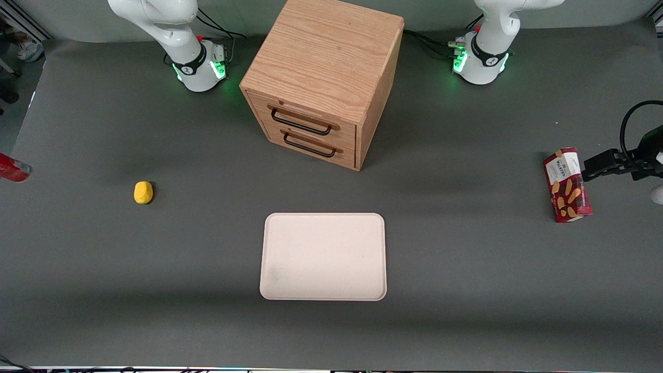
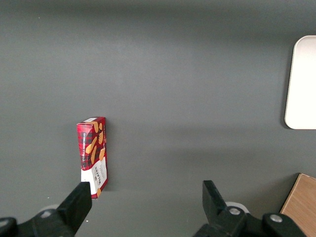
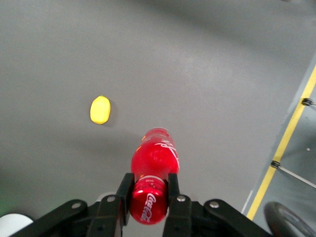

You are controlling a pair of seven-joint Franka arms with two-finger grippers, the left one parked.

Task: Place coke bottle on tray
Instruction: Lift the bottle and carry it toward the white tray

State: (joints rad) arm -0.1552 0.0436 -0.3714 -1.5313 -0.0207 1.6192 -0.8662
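My right gripper (image 3: 149,186) is shut on the neck and red cap of the coke bottle (image 3: 154,155), a glossy red bottle with white lettering that hangs from the fingers (image 3: 125,190) over the grey table. In the front view only part of the bottle (image 1: 13,169) shows at the picture's edge, at the working arm's end of the table; the gripper itself is out of that view. The pale cream-pink tray (image 1: 323,256) lies empty in front of the wooden cabinet, nearer the front camera. Its rim also shows in the left wrist view (image 2: 302,84).
A small yellow object (image 1: 143,192) lies on the table between the bottle and the tray; it also shows in the right wrist view (image 3: 100,109). The wooden two-drawer cabinet (image 1: 323,77) stands mid-table. A red snack box (image 1: 567,185) lies toward the parked arm's end.
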